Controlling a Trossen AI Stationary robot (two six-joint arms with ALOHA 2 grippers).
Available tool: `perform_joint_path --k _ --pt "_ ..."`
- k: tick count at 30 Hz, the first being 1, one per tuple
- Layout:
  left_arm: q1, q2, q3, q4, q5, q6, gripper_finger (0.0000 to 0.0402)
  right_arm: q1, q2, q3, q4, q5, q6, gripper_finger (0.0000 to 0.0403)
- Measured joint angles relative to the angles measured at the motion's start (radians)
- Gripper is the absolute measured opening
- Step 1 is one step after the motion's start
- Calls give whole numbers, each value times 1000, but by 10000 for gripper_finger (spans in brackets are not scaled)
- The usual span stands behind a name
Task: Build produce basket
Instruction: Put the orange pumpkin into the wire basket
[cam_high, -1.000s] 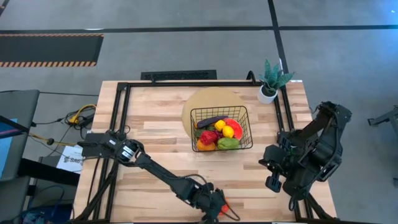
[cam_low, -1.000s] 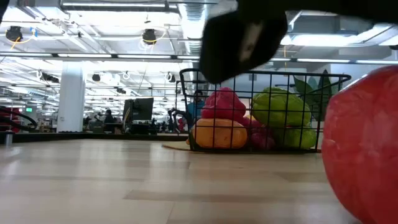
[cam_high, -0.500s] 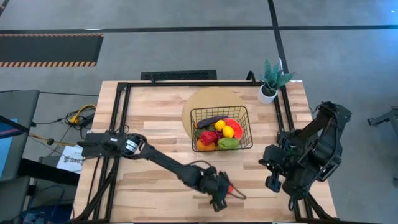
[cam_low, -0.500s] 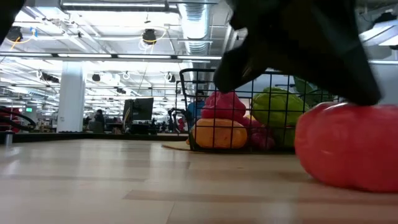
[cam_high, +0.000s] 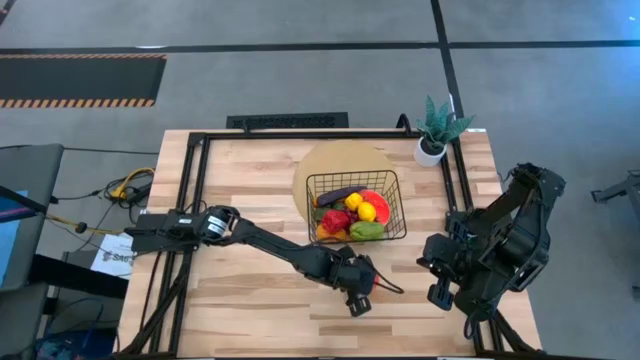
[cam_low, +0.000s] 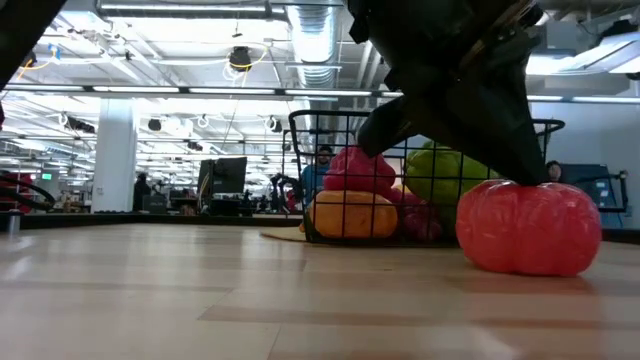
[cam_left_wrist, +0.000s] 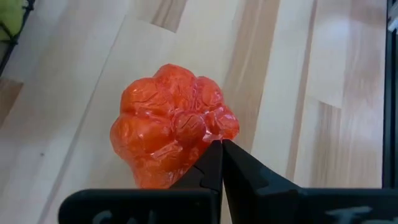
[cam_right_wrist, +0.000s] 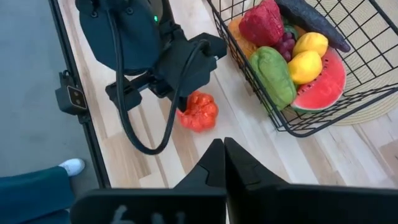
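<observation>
A red-orange toy pepper (cam_left_wrist: 168, 134) sits upright on the wooden table, a short way toward the near edge from the black wire basket (cam_high: 390, 222). It also shows in the low view (cam_low: 530, 228) and the right wrist view (cam_right_wrist: 199, 112). My left gripper (cam_left_wrist: 221, 146) is shut and sits against the pepper from above (cam_high: 362, 293). The basket holds an eggplant, lemons, a watermelon slice, a red pepper and green pieces. My right gripper (cam_right_wrist: 222, 146) hangs shut above the table's right side (cam_high: 438, 295). My left gripper touches the pepper with the tips of its shut fingers (cam_left_wrist: 214, 163), set against one lumpy side lobe (cam_left_wrist: 208, 127). The fingers slant down from above. Nothing shows between them. The pepper lies with its underside on the table (cam_low: 530, 268).
The basket stands partly on a round tan mat (cam_high: 335, 160). A potted green plant (cam_high: 437, 128) is at the far right corner. Black frame rails (cam_high: 195, 200) run along the table's sides. A person's shoe (cam_right_wrist: 71, 167) shows on the floor beside the table.
My left gripper has swung from the near edge toward the far and right, toward the basket, staying shut. The pepper has slid along the table with it and now lies farther from the near edge, closer to the basket.
</observation>
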Motion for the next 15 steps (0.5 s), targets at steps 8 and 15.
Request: perform_joint_path --k 8,15 --pt "-32 -5 181 -224 -30 126 0 0 0 0 0 -51 3 10" --pt "-56 -7 291 -433 -95 176 0 -10 0 0 2 -154 112 11"
